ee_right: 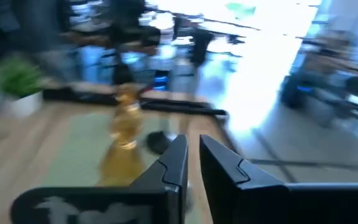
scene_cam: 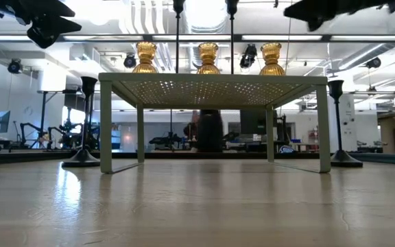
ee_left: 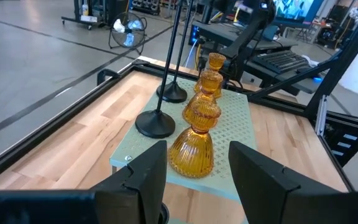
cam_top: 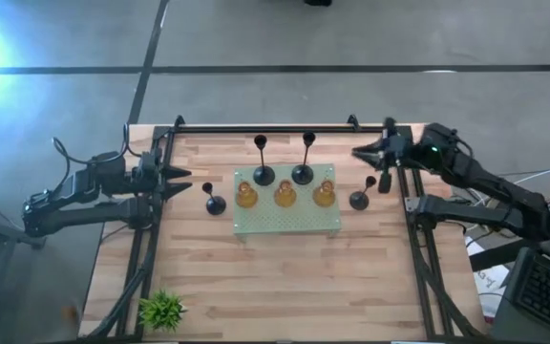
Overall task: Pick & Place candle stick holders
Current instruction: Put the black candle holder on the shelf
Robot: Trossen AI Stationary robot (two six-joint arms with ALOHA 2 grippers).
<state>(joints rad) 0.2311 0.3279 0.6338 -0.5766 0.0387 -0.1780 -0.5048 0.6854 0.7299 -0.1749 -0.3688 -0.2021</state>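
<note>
Wooden worktop (cam_top: 285, 277) under me, grey floor beyond. Pale green perforated board (cam_top: 286, 222) at centre, raised on legs. On it: three amber holders (cam_top: 285, 195) in row, two black stemmed holders (cam_top: 264, 175) behind them. Two more black holders on bare wood, one (cam_top: 215, 204) just left of board, one (cam_top: 359, 199) just right. My left pincer (cam_top: 181, 182) at left edge, fingers apart, holding nothing. My right pincer (cam_top: 363, 153) near back right, fingers narrowly parted, empty. Small plant (cam_top: 162, 309) at front left corner.

No readable text, label, brand, number or sign shows in any view, except some partly legible white lettering on my right pincer.
</note>
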